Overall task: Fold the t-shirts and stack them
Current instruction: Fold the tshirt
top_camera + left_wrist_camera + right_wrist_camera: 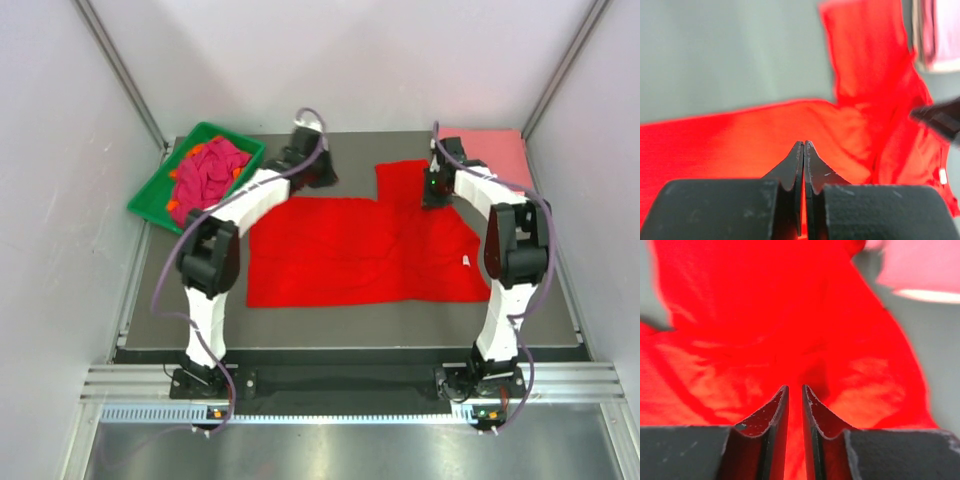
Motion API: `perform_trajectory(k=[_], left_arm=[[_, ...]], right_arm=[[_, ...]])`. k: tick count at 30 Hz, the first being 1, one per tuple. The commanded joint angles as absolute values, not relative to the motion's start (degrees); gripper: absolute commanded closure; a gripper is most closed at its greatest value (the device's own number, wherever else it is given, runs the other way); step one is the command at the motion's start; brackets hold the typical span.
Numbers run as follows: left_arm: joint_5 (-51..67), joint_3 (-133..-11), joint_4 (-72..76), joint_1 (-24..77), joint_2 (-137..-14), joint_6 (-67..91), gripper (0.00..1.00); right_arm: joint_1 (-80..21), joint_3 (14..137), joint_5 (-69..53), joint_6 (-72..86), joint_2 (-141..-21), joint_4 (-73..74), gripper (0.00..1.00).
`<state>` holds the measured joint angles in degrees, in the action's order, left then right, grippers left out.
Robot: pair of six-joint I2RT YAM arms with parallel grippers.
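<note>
A bright red t-shirt (360, 250) (790, 130) (765, 315) lies spread on the dark table, one sleeve pointing to the far side, and its small white label (466, 262) shows near the right edge. My left gripper (322, 180) (804, 142) hovers by the shirt's far left edge, shut with nothing between its fingers. My right gripper (436, 200) (795, 387) is down on the far right shoulder by the sleeve, jaws nearly together with nothing in the narrow gap. Magenta and orange t-shirts (210, 170) lie bunched in the tray. A salmon pink t-shirt (490, 150) (925, 265) lies flat at the back right.
The green plastic tray (160, 170) stands at the back left corner, tilted against the frame. White walls and metal posts close in the table on three sides. The arm bases sit on the rail at the near edge.
</note>
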<state>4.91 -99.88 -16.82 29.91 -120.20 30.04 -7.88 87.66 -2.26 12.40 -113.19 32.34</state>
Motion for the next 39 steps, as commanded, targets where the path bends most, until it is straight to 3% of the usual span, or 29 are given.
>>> perform_trajectory(k=[1,7,15,27,31,39], left_arm=[[9.74,-97.39,-21.62,23.3,-114.88,26.11,0.98],[12.92,-96.85,-24.59,17.15,-115.31,19.97,0.83],[7.93,-107.22,-34.01,14.33,-122.08,11.97,0.75],[1.33,-112.58,-40.16,11.25,-127.35,9.58,0.76],[0.53,-111.98,-40.69,10.72,-127.36,11.42,0.75],[-2.63,-112.41,-41.31,9.67,-128.76,10.46,0.69]], right_arm=[[-8.88,86.22,-3.6,15.38,-117.41,28.23,0.83],[-9.23,88.85,-4.83,14.6,-119.1,24.08,0.83],[-8.79,104.2,-6.33,9.41,-120.66,24.61,0.68],[-7.47,132.5,1.58,8.87,-143.34,26.44,0.62],[-5.98,133.77,6.49,11.33,-144.49,27.33,0.61],[-2.47,133.06,3.61,18.45,-145.11,29.18,0.55]])
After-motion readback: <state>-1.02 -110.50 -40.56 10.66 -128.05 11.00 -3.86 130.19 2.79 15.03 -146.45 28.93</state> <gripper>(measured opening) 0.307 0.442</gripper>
